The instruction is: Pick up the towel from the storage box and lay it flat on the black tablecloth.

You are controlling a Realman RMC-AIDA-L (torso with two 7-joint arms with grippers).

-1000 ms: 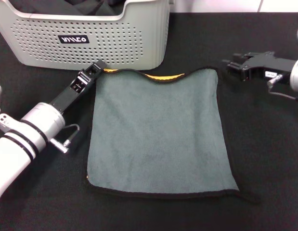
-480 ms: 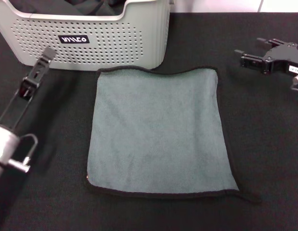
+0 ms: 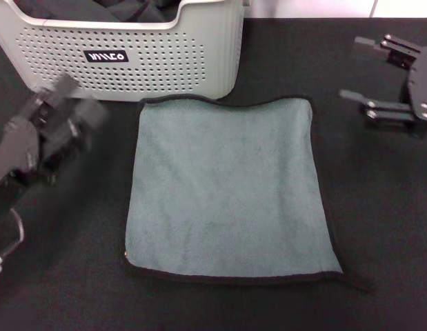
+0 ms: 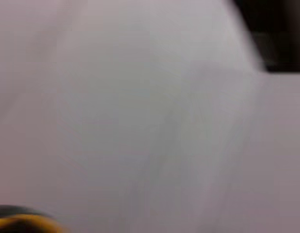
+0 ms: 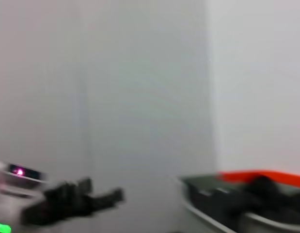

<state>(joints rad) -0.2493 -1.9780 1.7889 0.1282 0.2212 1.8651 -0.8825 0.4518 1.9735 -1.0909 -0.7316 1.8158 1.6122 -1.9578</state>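
Both pincers (image 3: pixel 58 114) (image 3: pixel 368 76) farther from towel (image 3: pixel 227 189)

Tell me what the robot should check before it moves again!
1. Towel out of the box: ok.
2. Towel on the tablecloth: ok.
3. Towel flat, grey-green side up: mostly ok; the near right corner sticks out a little.
4. Left gripper off the towel: ok, it is beside it.
5. Right gripper off the towel: ok, open and empty.
6. Left gripper empty: ok, it is open.
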